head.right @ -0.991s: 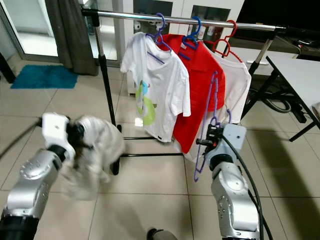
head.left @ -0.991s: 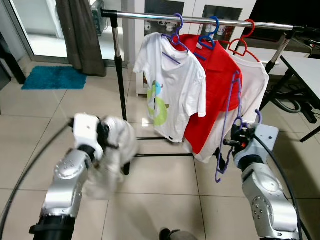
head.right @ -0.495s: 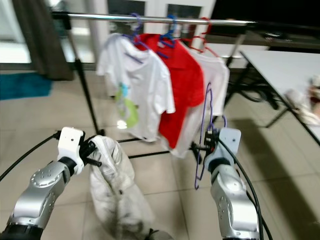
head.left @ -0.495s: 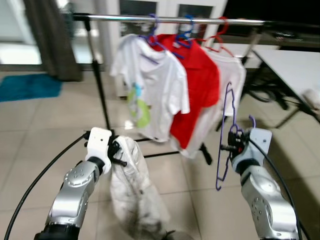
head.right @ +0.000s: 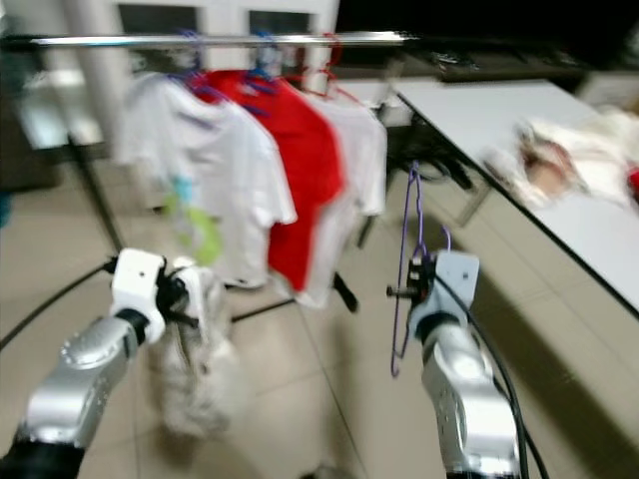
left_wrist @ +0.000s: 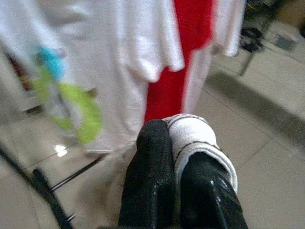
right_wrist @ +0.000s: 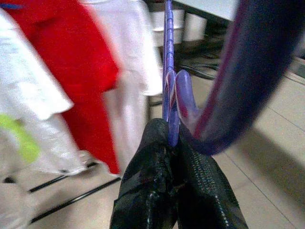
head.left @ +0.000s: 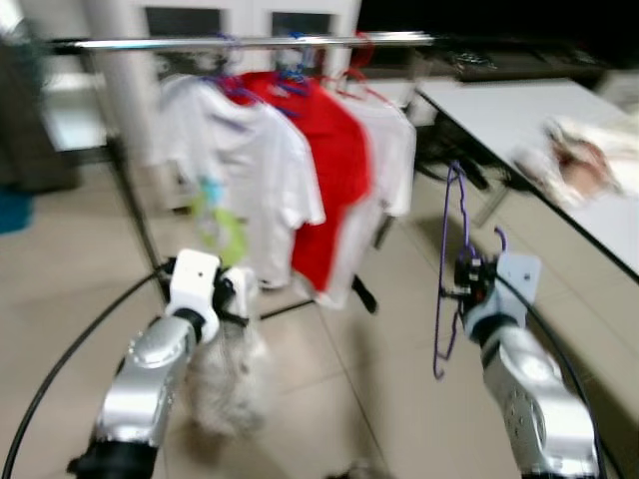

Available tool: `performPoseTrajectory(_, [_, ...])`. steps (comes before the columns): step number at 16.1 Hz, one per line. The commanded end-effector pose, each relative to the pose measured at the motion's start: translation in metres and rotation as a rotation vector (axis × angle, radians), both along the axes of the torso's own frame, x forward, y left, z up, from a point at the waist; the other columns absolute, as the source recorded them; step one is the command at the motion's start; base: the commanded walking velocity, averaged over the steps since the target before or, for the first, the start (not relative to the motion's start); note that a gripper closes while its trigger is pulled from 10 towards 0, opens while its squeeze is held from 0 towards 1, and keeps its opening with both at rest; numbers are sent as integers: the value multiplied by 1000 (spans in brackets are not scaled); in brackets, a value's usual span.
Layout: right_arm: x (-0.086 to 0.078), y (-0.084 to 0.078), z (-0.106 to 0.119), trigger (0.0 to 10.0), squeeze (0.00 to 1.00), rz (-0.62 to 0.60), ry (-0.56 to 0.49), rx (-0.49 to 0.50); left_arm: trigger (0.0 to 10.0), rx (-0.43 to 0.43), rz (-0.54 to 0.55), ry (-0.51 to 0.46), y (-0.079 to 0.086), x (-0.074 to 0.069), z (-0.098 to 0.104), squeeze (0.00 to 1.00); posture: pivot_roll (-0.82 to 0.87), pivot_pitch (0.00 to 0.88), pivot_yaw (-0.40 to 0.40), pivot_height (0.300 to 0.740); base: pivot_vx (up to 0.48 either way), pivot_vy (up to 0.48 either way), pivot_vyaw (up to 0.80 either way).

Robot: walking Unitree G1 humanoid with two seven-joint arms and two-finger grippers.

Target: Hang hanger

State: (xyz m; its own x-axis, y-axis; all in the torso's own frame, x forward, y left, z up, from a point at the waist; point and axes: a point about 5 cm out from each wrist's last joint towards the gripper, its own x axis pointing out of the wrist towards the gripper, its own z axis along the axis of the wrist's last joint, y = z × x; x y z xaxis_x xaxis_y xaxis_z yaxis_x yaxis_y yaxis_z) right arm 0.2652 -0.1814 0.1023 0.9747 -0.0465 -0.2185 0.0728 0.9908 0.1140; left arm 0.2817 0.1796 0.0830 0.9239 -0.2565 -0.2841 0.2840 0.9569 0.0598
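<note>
Pinching the purple hanger (head.left: 445, 269) upright in the right gripper (right_wrist: 174, 138), well short of the rail (head.left: 250, 42), left gripper (left_wrist: 178, 143) clamped on a white garment (head.left: 225, 384), probably to dress it first.

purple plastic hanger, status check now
Right claw shut on purple plastic hanger. Left claw shut on white cloth garment. Hanger off metal clothes rail.

Motion blur is smearing the clothes rack (head.left: 250, 42) and its shirts. The pile (head.right: 569, 155) lying on the table (head.right: 479, 105) is staying unidentifiable.
</note>
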Motion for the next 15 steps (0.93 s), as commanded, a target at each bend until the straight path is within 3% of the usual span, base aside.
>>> performPoseTrajectory(1, [-5, -9, -5, 10000, 0, -40, 35, 10, 10000, -13, -65, -48, -15, -1, 11, 0, -155, 0, -60, 740, 0, 0, -750])
performPoseTrajectory(3, [-6, -1, -8, 10000, 0, -39, 40, 43, 10000, -5, -27, -38, -7, 4, 8, 0, -150, 0, -58, 740, 0, 0, -753])
performPoseTrajectory(8, [-1, 3, -6, 10000, 0, -19, 23, 9, 10000, -22, -24, -55, -12, 6, 14, 0, -149, 0, -63, 740, 0, 0, -759])
performPoseTrajectory(11, [5, 0, -3, 10000, 0, -15, 15, -20, 10000, -85, 7, -67, -15, 13, 18, 0, -156, 0, -67, 740, 0, 0, -773])
performPoseTrajectory(15, [3, 1, -4, 10000, 0, -10, 24, -24, 10000, -70, 25, -74, -13, 10, 17, 0, -157, 0, -75, 740, 0, 0, -775])
